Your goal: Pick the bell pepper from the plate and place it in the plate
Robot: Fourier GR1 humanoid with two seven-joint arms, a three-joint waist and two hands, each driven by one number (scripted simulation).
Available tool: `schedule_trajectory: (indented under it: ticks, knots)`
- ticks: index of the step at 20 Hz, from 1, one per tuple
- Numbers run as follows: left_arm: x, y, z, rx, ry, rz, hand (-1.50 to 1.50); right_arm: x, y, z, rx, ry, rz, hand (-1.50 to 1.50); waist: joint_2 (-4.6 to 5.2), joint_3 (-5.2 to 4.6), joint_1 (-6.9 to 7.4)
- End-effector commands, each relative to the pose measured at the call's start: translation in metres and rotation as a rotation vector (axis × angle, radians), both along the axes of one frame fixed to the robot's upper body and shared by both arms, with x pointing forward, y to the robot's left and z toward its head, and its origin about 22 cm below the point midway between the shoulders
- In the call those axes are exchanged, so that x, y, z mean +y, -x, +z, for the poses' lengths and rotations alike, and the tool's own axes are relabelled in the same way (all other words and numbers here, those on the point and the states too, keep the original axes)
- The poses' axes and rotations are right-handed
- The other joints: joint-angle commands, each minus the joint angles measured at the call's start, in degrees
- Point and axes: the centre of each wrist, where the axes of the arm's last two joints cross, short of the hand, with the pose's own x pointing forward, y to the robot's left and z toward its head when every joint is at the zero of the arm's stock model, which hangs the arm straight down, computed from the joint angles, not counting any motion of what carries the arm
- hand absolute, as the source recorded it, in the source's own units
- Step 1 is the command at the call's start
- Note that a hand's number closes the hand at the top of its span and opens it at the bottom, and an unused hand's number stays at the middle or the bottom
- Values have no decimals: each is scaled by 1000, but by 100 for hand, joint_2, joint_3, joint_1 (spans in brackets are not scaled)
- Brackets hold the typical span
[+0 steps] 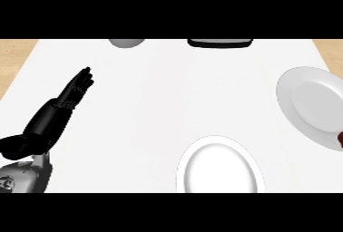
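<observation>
Two white plates lie on the white counter. One plate [315,104] sits at the right edge, and a dark red bell pepper [340,138] peeks in at its lower rim, mostly cut off by the view's edge. The other plate [220,166] lies at the bottom centre with nothing on it. My left hand [72,95] rests at the left, fingers straight and pointing up, far from both plates. My right hand does not show.
A grey rounded object [126,42] sits at the counter's far edge, left of centre. A dark flat item [220,43] lies at the far edge near the middle. Wooden strips [15,59] border the counter left and right.
</observation>
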Motion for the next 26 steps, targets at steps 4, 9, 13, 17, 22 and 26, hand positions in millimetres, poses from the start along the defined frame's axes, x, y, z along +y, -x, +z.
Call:
schedule_trajectory:
  ticks: [4,9,13,17,22,26]
  knots:
    - [-6,-14,6,-3,5,-26,0,-22,-32,-26,158,44,-63,150,35,6,89]
    - [-21,-14,1,-19,19,-40,0,4,-60,-63,306,94,-147,-150,74,14,204]
    - [-8,0,10,-17,-13,-31,0,-4,-70,-66,252,63,-114,-150,51,20,209]
    - [-6,-7,1,-5,12,-17,0,-11,-64,-72,174,-56,-33,-150,52,21,128]
    - [-2,-5,-2,-1,-4,-11,0,-20,-73,-48,100,-166,65,-150,30,14,75]
    - [-7,0,-7,-6,9,-7,0,-31,-66,-42,162,-390,162,-150,9,14,39]
